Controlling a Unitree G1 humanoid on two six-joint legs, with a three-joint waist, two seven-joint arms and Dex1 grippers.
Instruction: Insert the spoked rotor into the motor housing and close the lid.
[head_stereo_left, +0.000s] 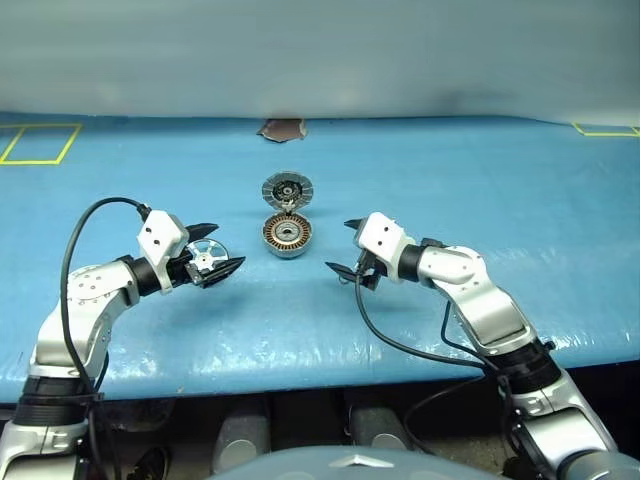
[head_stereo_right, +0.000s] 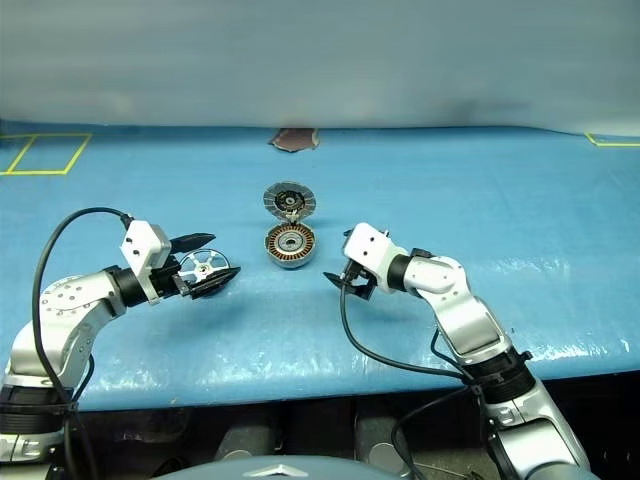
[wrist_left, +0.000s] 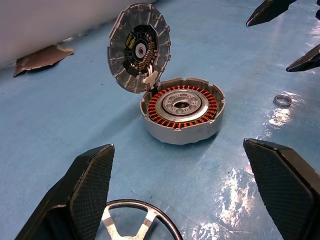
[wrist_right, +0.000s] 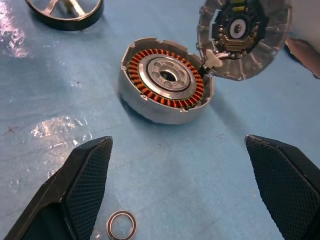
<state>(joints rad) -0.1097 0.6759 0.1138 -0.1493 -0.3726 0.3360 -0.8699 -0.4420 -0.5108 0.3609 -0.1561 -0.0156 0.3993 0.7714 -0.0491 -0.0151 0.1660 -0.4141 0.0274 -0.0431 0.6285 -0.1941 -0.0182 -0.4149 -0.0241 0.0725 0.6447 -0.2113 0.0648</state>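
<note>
Two grippers are seen over a blue table (head_stereo_left: 480, 190), one on each side of the motor housing (head_stereo_left: 287, 236). The motor housing sits in the middle of the table, with its ring of copper wire facing up. Its lid (head_stereo_left: 288, 190) is hinged on the far side and stands wide open — the inside face is turned to the near side. The spoked rotor (head_stereo_left: 207, 256) lies on the table to the left, between the spread fingers of the left gripper (head_stereo_left: 222, 250), and no finger is seen pressing on it. The right gripper (head_stereo_left: 347, 247) is spread wide too, with nothing in it. A small silver ring (wrist_right: 121, 225) lies on the table near the right gripper — well apart from the housing.
</note>
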